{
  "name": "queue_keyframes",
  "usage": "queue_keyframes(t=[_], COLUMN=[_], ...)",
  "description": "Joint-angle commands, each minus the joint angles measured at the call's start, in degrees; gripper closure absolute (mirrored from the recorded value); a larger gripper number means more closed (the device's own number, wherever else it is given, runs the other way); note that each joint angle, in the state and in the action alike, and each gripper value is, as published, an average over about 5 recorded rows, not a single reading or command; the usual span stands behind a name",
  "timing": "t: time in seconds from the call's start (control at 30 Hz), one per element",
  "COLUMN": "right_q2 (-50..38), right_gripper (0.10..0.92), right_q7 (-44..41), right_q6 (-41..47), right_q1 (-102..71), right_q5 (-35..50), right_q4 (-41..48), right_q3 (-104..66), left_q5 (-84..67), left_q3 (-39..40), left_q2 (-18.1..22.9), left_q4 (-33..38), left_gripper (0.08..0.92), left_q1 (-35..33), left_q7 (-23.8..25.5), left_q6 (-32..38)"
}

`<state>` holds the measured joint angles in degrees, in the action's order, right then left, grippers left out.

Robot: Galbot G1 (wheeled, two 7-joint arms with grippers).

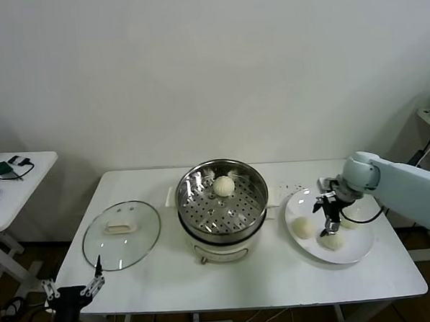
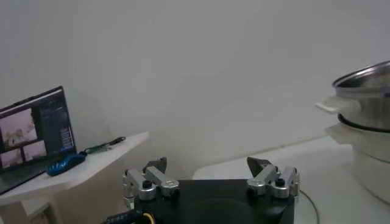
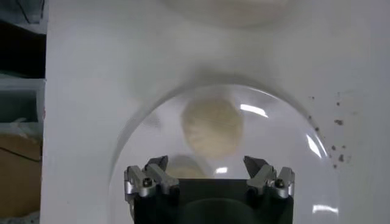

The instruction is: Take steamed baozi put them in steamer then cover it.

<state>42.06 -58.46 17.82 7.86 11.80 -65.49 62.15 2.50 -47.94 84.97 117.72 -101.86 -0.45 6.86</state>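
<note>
baozi: one sat in our steamer, three lay on the plate. our right gripper hovered wide open over the nearest bun. our left gripper waited open by the cover.

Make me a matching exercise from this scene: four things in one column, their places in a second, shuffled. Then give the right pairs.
Things:
1. glass lid
2. bun in the steamer
3. right gripper
4. left gripper

Places:
A. on the perforated tray of the steamer
B. over the white plate, above a bun
C. flat on the table, to the left of the steamer
D. open, at the table's front left corner

Pairs: 1-C, 2-A, 3-B, 4-D
</note>
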Motion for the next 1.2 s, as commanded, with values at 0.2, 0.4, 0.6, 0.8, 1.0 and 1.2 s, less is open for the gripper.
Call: queue_keyframes(t=[0.2, 0.4, 0.6, 0.8, 1.0, 1.2], right_q2=[5.66, 6.54, 6.42, 4.92, 1.92, 3.34], right_gripper=[0.203, 0.205, 0.304, 0.355, 0.362, 0.363], right_q7=[-0.19, -0.62, -1.36, -1.39, -0.37, -1.13], right_q6=[-0.22, -0.82, -1.16, -0.95, -0.93, -2.82], right_q1=[-4.53, -4.57, -4.06, -2.13, 8.98, 32.23], right_q5=[-1.87, -2.67, -2.45, -1.09, 5.57, 18.67], right_q4=[6.68, 7.96, 7.84, 6.38, 3.36, 3.07], right_q3=[-4.05, -4.24, -4.16, -3.11, 3.76, 21.31], left_q5=[0.26, 0.31, 0.33, 0.31, 0.22, 0.16], left_q3=[0.16, 0.14, 0.21, 0.16, 0.32, 0.82], left_q2=[-0.08, -0.04, 0.11, 0.15, 0.18, 0.36], left_q4=[-0.17, -0.2, -0.02, 0.18, 0.42, 0.89], left_gripper=[0.177, 0.177, 0.177, 0.177, 0.177, 0.177], left_q1=[0.21, 0.08, -0.03, -0.13, -0.42, -0.54], left_q7=[0.05, 0.05, 0.05, 0.04, 0.02, 0.07], left_q6=[-0.13, -0.09, -0.06, -0.01, 0.1, 0.09])
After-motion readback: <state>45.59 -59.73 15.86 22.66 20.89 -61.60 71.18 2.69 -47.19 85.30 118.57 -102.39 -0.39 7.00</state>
